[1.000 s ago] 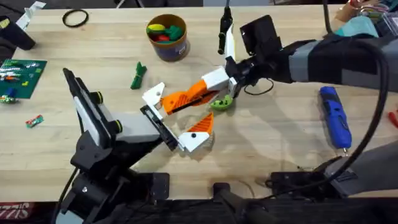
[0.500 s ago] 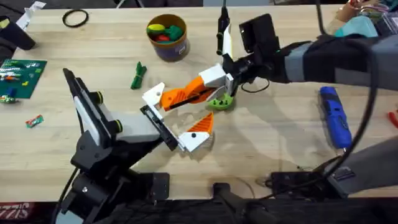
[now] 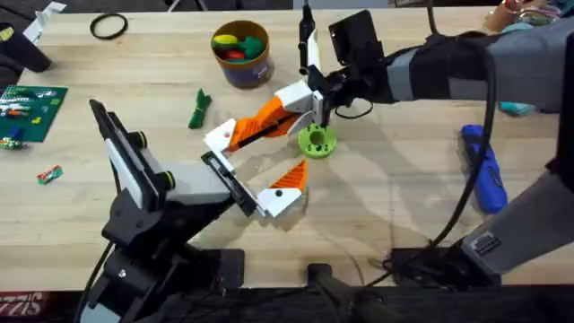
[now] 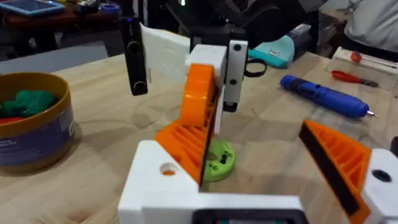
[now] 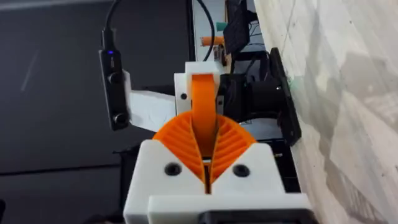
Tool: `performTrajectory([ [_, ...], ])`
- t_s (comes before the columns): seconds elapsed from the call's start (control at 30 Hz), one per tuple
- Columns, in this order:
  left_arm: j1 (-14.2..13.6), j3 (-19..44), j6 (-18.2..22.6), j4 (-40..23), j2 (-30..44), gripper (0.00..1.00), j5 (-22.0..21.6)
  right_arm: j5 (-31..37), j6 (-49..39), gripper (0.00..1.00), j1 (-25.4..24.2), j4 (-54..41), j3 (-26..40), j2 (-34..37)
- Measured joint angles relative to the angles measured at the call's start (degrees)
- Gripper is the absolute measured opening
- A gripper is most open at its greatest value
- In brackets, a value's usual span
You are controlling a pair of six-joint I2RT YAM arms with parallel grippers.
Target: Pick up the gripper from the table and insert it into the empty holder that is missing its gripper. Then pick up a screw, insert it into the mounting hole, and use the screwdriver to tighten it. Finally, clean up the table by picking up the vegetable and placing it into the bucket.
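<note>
- The right end effector [image 3: 302, 100] is clamped on the orange tip end of the gripper [image 3: 256, 128]. In the right wrist view, its orange ribbed pads [image 5: 180, 144] press on both sides of the wedge.
- The gripper hangs tilted above the counter [image 3: 395, 206]. Its white base points down toward the holder [image 3: 229, 184] and sits on the bar's end, in its place.
- The left end effector [image 3: 265, 170] has two fingers. It stands spread wide and holds nothing.
- The step in hand looks like the insertion. To do it well, keep the white base square to the bar and keep the grip firm so the wedge does not pivot between the pads.
- A green round disc [image 3: 316, 141] lies on the counter right under the held part (worth avoiding on the way down).
- The screwdriver [image 3: 482, 166] lies well apart on the right side of the counter, with nothing touching it.
- The vegetable [image 3: 199, 109] lies on the counter between the bucket and the holder arm, so it has not been cleaned up yet.
- The bucket [image 3: 242, 74] stands upright at the far side of the counter. It already holds small toy pieces in yellow, red and green.
</note>
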Motion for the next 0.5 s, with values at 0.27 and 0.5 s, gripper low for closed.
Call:
performTrajectory([
  [0.27, 0.11, 0.00, -0.03, -0.02, 0.00, 0.986, -0.22, 0.91, 0.84, 0.013, 1.90, 0.04, 0.61, 0.20],
  [0.5, 0.37, 0.00, -0.26, -0.07, 0.00, 0.986, -1.39, 1.50, 0.88, 0.013, 2.84, 0.33, 1.72, 1.18],
])
